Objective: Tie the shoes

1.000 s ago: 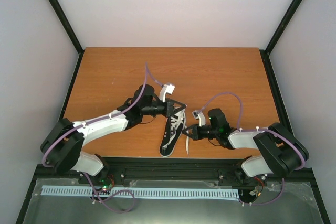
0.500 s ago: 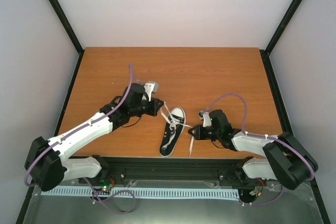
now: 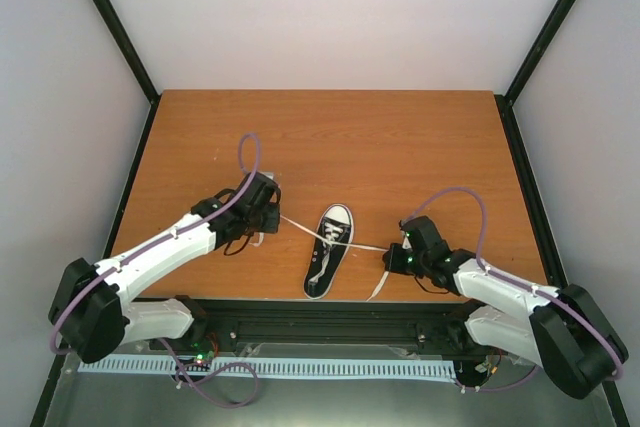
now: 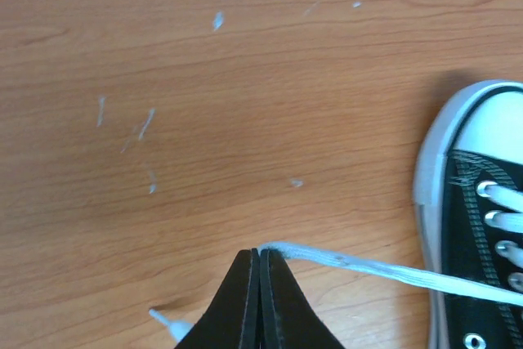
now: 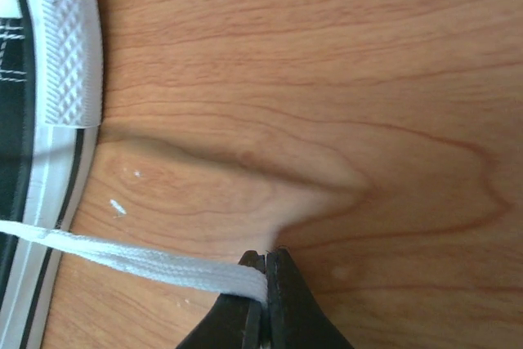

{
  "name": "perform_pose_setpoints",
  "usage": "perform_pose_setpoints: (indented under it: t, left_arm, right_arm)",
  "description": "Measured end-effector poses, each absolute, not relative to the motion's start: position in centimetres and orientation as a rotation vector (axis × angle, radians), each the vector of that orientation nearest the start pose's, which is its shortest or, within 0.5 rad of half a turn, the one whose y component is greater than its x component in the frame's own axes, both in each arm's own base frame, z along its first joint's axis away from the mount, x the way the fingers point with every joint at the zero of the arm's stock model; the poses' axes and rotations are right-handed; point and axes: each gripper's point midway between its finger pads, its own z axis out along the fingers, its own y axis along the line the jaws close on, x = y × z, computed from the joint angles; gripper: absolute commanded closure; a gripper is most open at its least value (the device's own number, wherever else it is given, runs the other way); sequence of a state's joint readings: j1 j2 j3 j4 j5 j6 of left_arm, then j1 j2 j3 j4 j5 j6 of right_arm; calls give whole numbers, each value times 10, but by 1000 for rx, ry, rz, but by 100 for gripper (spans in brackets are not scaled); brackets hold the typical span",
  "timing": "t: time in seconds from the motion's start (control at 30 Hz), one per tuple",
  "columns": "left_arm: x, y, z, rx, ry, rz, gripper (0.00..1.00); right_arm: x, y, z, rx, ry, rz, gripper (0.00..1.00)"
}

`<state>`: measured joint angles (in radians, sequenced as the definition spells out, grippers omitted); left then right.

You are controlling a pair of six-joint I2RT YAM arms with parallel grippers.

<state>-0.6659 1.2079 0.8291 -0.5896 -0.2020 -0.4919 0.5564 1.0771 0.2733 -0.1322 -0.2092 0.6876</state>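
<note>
The sneaker (image 3: 330, 250) lay on the table (image 3: 420, 137), between my two grippers. To its left, the left gripper (image 4: 258, 257) was clamped tight on the left lace (image 4: 384, 271). To its right, the right gripper (image 5: 265, 266) pinched the right lace (image 5: 122, 255). Both laces ran taut from the shoe, so I judged I was cinching the first crossing. Next I would need to form a loop without losing tension.

Sneaker (image 3: 330, 250) black canvas, white toe cap and edging — laces (image 4: 368, 266) white; table (image 3: 400, 147) orange-brown woodgrain, pale flecks.
</note>
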Motion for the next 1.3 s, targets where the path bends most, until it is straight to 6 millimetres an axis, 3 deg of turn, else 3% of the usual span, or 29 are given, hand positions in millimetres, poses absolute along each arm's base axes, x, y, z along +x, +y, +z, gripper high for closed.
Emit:
perform_pose_setpoints:
  t: [0.27,0.63,0.7,0.73,0.83,0.9,0.97,1.07,1.2,1.3]
  left_arm:
    - [250,-144,89,-14,2603,-143,99]
    - [231,-149,50,-90,2718,-215,99]
    - [229,-152,46,-86,2730,-238,93]
    - [229,-155,45,-83,2737,-253,83]
    - [228,-162,43,-51,2750,-307,40]
    - [228,-167,45,-33,2746,-340,27]
    - [230,-170,50,-10,2734,-362,22]
    - [241,-185,66,42,2705,-423,25]
    - [268,-230,88,118,2659,-611,27]
    - [280,-262,81,166,2662,-750,28]
  right_arm:
    - [194,138,17,242,2645,610,97]
    - [198,115,16,466,2593,632,97]
    - [199,113,17,480,2584,642,97]
    - [200,112,18,482,2580,646,97]
    - [200,110,20,472,2574,643,97]
    - [198,109,19,466,2578,632,97]
    - [198,107,20,459,2576,625,97]
    - [198,107,23,452,2564,629,97]
    - [199,108,24,449,2560,638,97]
    - [201,111,25,443,2555,654,97]
